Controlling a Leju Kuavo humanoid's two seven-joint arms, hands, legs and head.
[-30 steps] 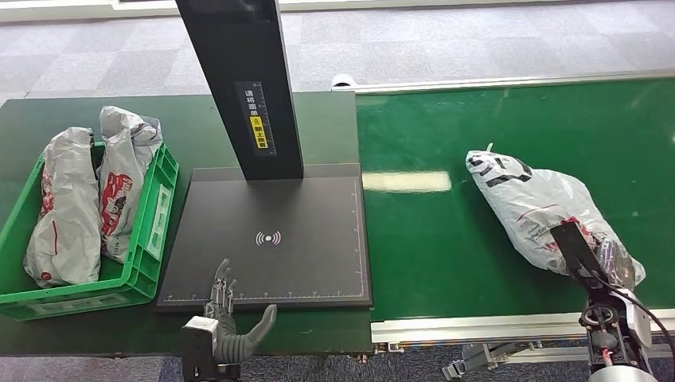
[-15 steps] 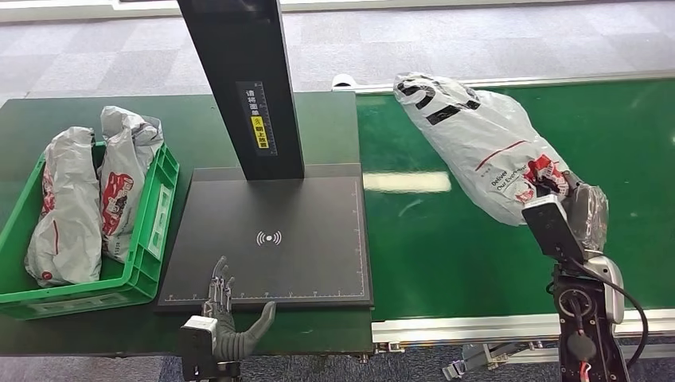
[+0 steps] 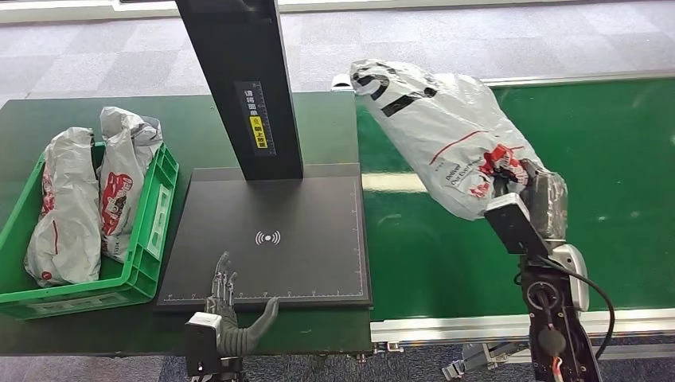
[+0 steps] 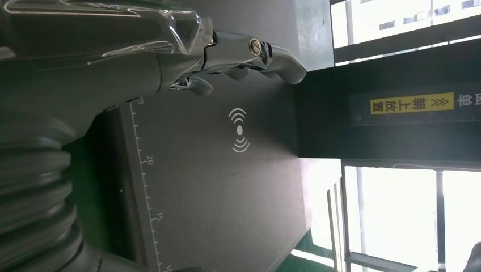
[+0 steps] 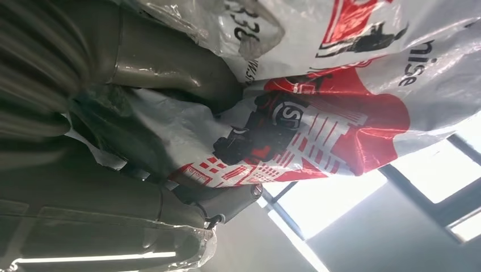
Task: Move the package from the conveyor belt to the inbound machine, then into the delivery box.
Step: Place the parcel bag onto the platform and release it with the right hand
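Fingers of the right hand [image 3: 541, 199] grip one end of the grey package [image 3: 442, 131], holding it above the green conveyor belt [image 3: 605, 159]. Its long axis slants up and away from the hand, the free end pointing toward the black post [image 3: 239, 79] of the inbound machine [image 3: 271, 239]. The left hand [image 3: 231, 318] hovers at the near edge of the machine's black plate, fingers spread, holding nothing. On the counter [image 3: 48, 119], a green box [image 3: 151, 231] beside the plate holds two grey bags [image 3: 87, 199]. The plate's middle lies bare.
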